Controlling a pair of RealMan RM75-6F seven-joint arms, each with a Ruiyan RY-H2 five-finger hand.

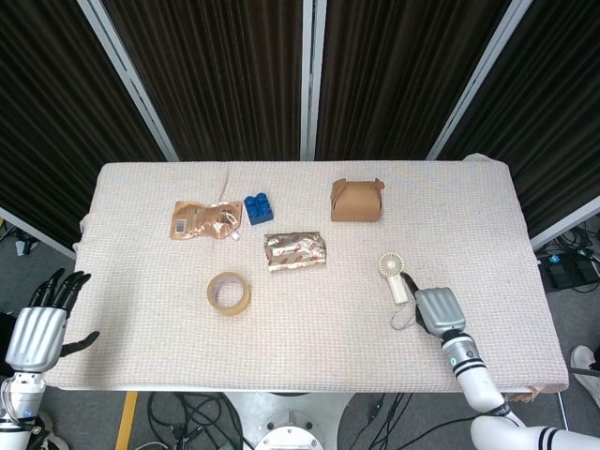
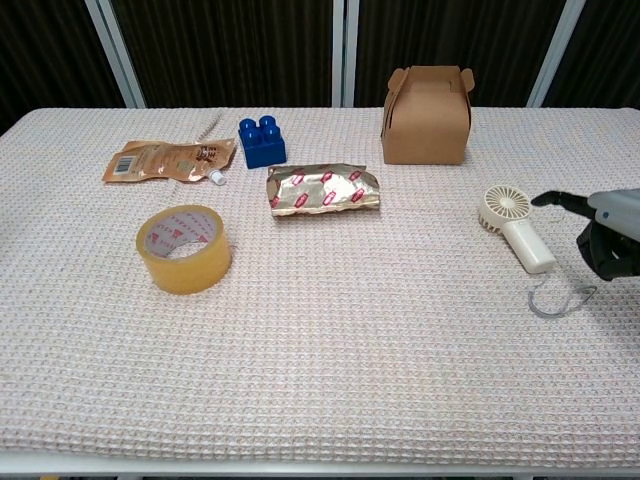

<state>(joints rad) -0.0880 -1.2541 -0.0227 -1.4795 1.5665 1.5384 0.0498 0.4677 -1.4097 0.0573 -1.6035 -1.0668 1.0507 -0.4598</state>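
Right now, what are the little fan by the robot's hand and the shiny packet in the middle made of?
The little fan looks like smooth, matte cream plastic: its grille and handle are molded in one even color. A thin cord loop trails from the handle; its material is unclear. The shiny packet looks like metallic foil wrap: it glints, crinkles, and carries red printing.
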